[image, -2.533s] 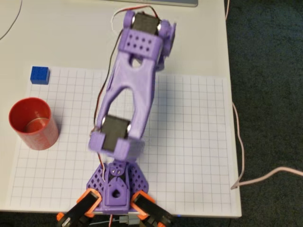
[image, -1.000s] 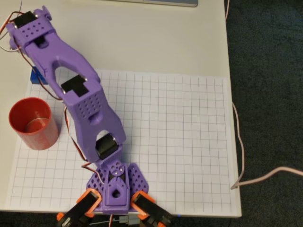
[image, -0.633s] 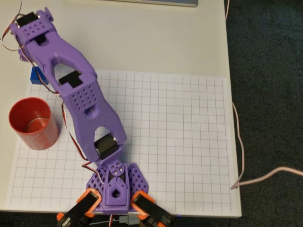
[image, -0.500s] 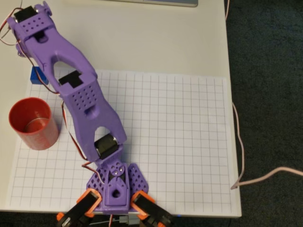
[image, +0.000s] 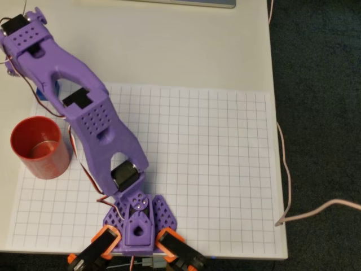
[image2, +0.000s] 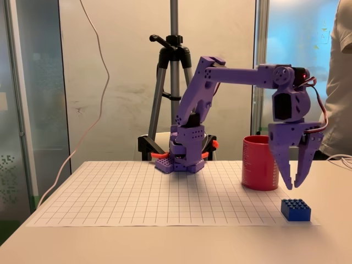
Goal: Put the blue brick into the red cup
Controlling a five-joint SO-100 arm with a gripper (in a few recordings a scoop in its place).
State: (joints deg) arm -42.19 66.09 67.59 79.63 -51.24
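In the fixed view, nearest the camera on the right, the blue brick [image2: 295, 209] lies studs-up on the near right corner of the white grid sheet [image2: 137, 195] that covers much of the pale counter [image2: 165, 245]. Directly above it hangs the purple claw [image2: 297, 183], its two tapered fingers [image2: 284, 165] pointing down and parted a little, their tips just above the brick and not touching it, with nothing held between them. Just behind and a little left of the brick stands the red cup [image2: 260, 163], upright on the sheet, near the brick but apart from it. The purple arm [image2: 236, 76] reaches level from right to left back to its base [image2: 184, 159], which sits at the far edge of the sheet with orange clamps beside it. Beyond the counter stands a black tripod [image2: 170, 71] against a light wall, and at the far right edge a person's light sleeve [image2: 342, 66] shows. In the overhead view the arm [image: 84, 113] stretches from its base [image: 137, 223] at the bottom to the upper left corner, covering most of the brick, of which a blue sliver [image: 39, 92] shows beside the arm, and the cup [image: 38, 147] stands at the left edge of the sheet [image: 214, 169], its shiny bottom empty. A pale cable [image: 293, 197] trails off the right side of the counter [image: 169, 39].
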